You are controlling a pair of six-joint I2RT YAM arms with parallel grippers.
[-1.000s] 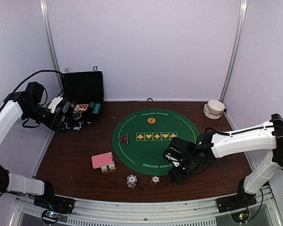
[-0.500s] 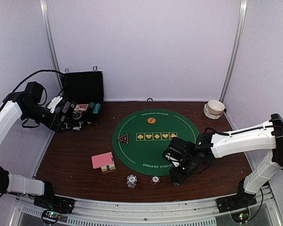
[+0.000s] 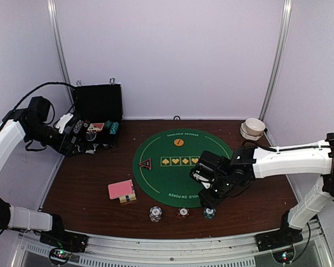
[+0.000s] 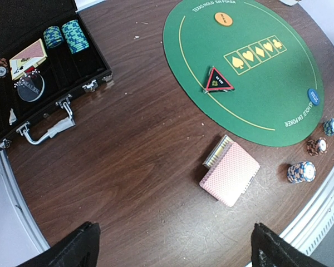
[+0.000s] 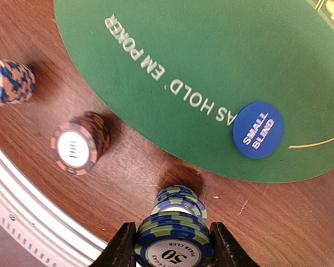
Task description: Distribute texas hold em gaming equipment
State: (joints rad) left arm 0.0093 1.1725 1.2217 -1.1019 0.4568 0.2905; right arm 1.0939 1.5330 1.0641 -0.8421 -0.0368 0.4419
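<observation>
My right gripper (image 5: 172,247) is shut on a short stack of blue-green poker chips (image 5: 173,239), held just above a few more blue-green chips (image 5: 181,201) standing on the wood. That stack (image 3: 209,212) sits beside a brown chip stack (image 3: 182,212) and a blue-white one (image 3: 155,213). A blue marker disc (image 5: 258,129) lies on the green mat (image 3: 156,178); an orange disc (image 3: 178,142) and the red-black triangle (image 3: 146,163) lie further back. Pink-backed cards (image 4: 229,173) rest left of the mat. My left gripper (image 4: 175,250) hangs open near the case.
The open black case (image 4: 55,111) at the back left holds more chips (image 4: 69,36) and cards. A white bowl (image 3: 254,128) stands at the back right. The table's metal front rail (image 5: 22,206) runs close to the chip stacks.
My right gripper closed on the blue-green chips and rose back toward the mat, uncovering the chips left on the table. The left arm has not moved.
</observation>
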